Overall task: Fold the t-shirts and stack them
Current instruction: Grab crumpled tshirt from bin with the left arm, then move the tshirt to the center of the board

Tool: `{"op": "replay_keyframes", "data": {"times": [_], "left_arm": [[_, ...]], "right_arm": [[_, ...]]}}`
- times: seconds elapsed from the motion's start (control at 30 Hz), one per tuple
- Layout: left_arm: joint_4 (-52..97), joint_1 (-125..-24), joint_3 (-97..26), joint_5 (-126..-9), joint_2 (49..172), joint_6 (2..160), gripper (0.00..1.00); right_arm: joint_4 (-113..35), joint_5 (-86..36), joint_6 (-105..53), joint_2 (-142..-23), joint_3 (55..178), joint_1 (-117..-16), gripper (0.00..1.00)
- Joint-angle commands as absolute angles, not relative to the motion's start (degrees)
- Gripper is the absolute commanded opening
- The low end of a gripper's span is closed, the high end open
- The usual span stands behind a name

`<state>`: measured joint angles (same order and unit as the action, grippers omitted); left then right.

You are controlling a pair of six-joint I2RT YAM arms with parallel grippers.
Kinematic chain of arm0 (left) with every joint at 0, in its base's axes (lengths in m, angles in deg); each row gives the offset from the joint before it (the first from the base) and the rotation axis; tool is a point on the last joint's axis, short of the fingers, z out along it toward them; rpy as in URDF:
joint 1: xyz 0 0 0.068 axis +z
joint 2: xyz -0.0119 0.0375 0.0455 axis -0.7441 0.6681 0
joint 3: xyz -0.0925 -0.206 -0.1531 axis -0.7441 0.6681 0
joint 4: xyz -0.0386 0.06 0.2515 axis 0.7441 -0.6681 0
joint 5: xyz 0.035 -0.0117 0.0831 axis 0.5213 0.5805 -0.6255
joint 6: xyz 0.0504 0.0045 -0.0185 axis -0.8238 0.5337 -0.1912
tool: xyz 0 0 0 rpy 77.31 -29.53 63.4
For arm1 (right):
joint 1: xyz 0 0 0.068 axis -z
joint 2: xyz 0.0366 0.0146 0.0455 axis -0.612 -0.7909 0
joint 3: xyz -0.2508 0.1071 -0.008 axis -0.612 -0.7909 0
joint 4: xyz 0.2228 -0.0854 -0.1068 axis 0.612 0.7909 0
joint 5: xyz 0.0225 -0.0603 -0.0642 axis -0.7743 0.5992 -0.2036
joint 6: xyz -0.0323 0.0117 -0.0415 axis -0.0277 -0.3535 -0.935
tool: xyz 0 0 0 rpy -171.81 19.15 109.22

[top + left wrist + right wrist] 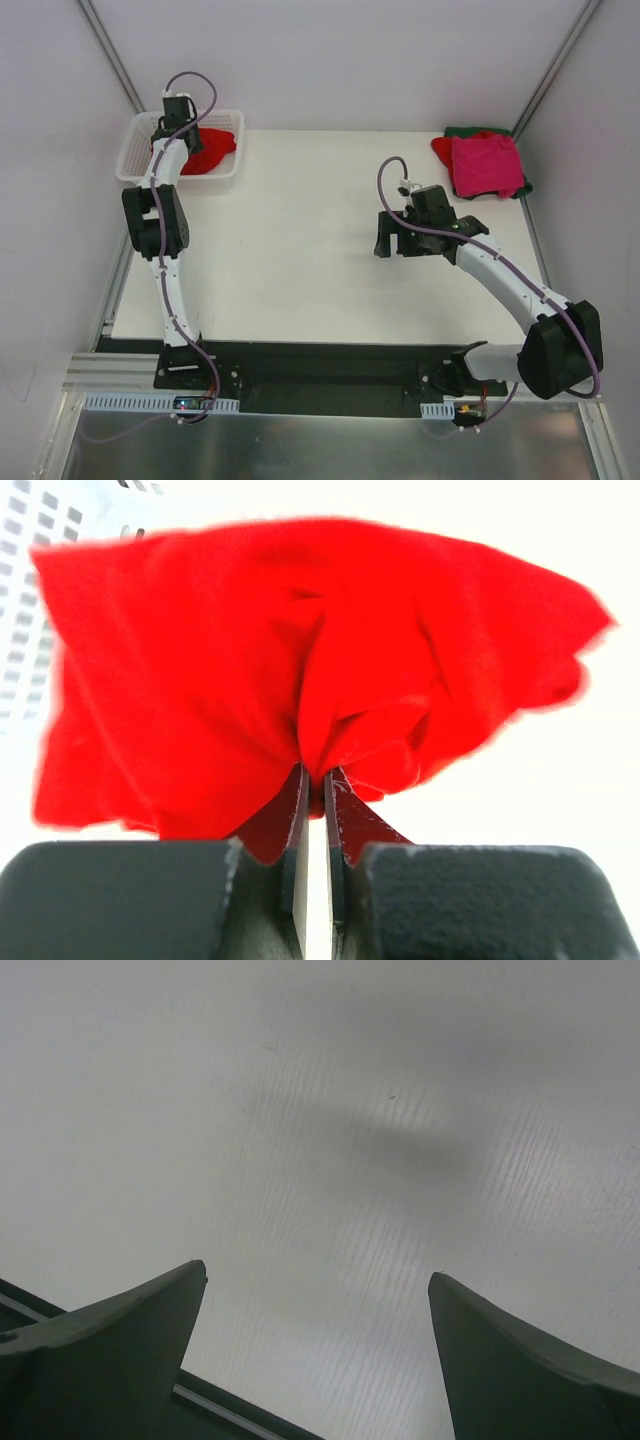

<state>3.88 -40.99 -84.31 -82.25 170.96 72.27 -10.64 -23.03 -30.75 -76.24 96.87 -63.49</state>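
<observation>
Red shirt (300,660) lies bunched in the basket (135,172) at the table's (300,260) far left corner, a fold of it pinched between the nearly closed fingers of the left gripper (315,780) – the cloth gathers into creases right at the fingertips. At the far right corner, well apart, sits a stack (485,165) of folded shirts: pink on top, with red showing at its left edge and dark green at the back and right. Between the two, nearer the stack, the right gripper (392,242) hangs over bare table – jaws spread wide, holding nothing.
</observation>
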Motion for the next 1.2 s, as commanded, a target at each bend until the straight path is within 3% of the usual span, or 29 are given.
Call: {"op": "replay_keyframes", "data": {"times": [0.0,0.4,0.63,0.87,1.17], "left_arm": [[4.40,-44.73,-77.51,-79.60,155.16,74.56,0.00],[0.72,-51.68,-57.47,-76.18,123.17,74.20,0.00],[-6.05,-53.70,-54.20,-70.20,107.88,76.22,0.00],[-8.35,-55.72,-48.05,-57.81,99.77,81.58,0.00],[-8.00,-66.52,-38.12,-53.32,97.31,82.64,0.00]], "right_arm": [[-11.66,-24.01,-30.27,-72.67,96.55,-63.84,0.96],[-9.38,-21.12,-29.57,-66.35,96.11,-65.86,0.96],[-8.06,-18.22,-28.25,-63.36,94.61,-67.97,0.96],[-6.48,-15.23,-27.20,-61.68,94.52,-69.64,0.96],[-6.91,-13.56,-25.53,-62.56,94.26,-72.01,0.96]]}}
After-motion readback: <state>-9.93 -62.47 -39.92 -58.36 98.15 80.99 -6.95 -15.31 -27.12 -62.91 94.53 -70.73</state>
